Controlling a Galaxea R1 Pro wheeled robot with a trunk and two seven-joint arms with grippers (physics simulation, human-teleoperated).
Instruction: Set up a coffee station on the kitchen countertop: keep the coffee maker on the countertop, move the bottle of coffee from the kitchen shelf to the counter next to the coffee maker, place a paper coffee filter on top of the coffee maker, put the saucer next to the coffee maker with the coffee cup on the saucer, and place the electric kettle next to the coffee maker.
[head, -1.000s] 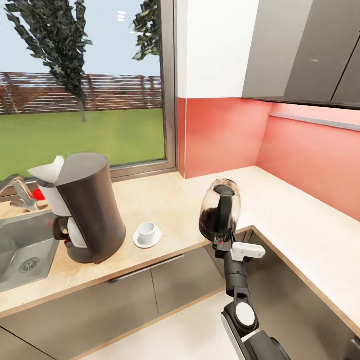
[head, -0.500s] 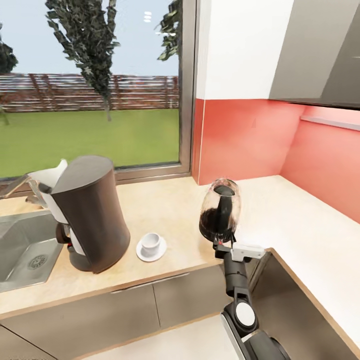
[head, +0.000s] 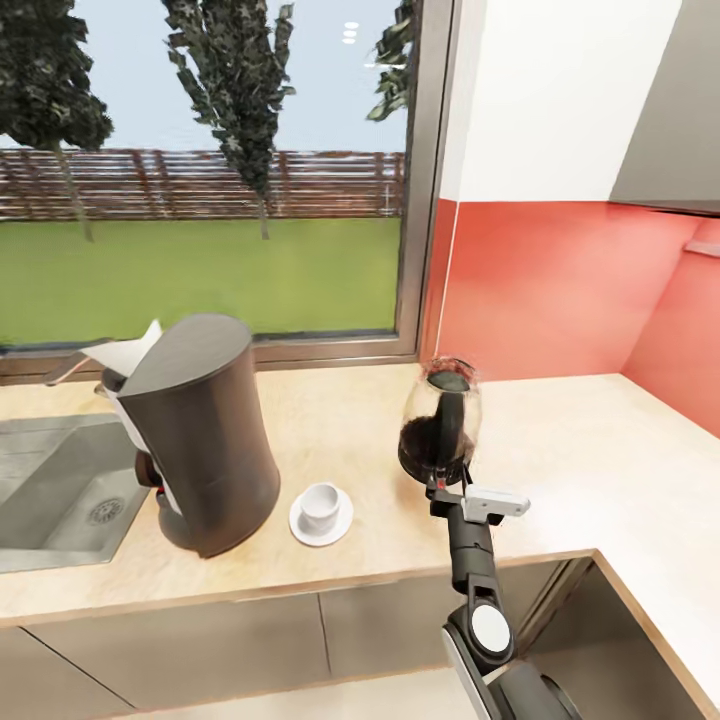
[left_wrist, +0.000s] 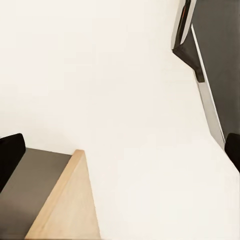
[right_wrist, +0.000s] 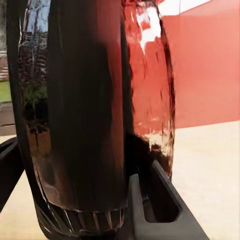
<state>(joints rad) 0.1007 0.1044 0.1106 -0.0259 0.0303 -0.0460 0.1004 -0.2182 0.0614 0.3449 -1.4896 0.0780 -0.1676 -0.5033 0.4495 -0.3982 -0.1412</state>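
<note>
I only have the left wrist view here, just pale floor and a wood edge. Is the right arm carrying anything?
Observer: Yes. The right gripper holds the electric kettle above the kitchen countertop, jaws shut on its black handle.
Operator: Where is the coffee maker?
Observer: The coffee maker stands on the countertop beside the sink, a paper filter on top.
Operator: Cup and saucer placed?
Observer: The coffee cup sits on the saucer, next to the coffee maker.
</note>
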